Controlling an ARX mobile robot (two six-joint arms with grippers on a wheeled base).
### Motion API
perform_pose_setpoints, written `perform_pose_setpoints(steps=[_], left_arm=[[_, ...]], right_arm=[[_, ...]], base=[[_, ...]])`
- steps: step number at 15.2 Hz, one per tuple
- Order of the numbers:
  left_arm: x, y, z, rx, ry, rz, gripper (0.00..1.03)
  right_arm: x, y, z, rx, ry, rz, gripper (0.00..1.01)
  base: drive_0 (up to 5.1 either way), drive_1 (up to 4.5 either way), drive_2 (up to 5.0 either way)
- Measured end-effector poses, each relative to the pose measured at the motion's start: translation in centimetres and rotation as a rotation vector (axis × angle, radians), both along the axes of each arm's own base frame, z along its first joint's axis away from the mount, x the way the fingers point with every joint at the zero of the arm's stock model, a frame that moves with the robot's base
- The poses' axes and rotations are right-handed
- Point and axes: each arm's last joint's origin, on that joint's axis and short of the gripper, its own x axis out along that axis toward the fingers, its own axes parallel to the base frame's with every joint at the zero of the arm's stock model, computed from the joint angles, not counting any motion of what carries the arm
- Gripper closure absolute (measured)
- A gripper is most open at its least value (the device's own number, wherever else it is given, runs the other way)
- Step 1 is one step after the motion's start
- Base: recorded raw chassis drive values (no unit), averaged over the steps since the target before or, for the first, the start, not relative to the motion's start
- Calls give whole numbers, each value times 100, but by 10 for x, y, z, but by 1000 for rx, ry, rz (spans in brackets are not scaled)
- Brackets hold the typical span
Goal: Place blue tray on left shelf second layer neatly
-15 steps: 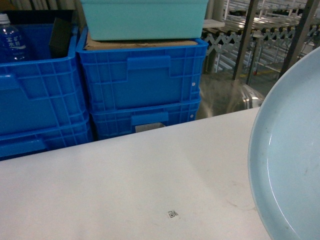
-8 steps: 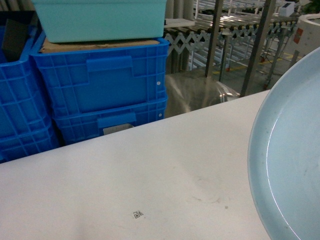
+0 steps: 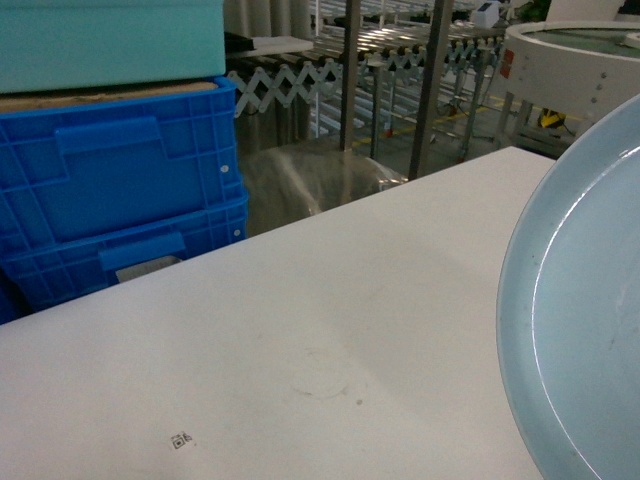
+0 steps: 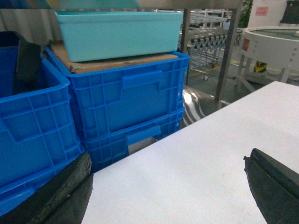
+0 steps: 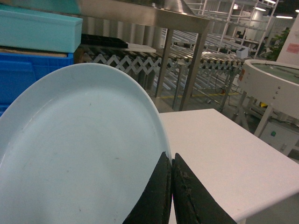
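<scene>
Head view: white table, bare surface with a small printed marker near its front edge; blue tray, pale and glossy, filling the right edge of the view, raised over the table's right end, rim partly cut off. Behind the table's left end, stacked blue crates with a teal container on top, cardboard between. Behind the table's middle, steel posts and a roller conveyor; a round white unit behind its right end. Left wrist view: left end effector open, its two dark fingers wide apart at the lower corners, nothing between them, above the table; crates and teal container beyond the table's far edge. Right wrist view: right end effector closed on the tray, dark fingers pinching its rim at the near right side; tray tilted, held above the table; steel shelf frame and conveyor behind the table, not touching the tray.
</scene>
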Motion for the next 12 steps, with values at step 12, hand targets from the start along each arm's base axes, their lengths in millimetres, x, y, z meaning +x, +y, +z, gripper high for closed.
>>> perform_pose_setpoints(steps=[12], left_arm=[[0, 0, 0, 0, 0, 0, 5]], right_arm=[[0, 0, 0, 0, 0, 0, 99]], base=[[-160, -160, -160]])
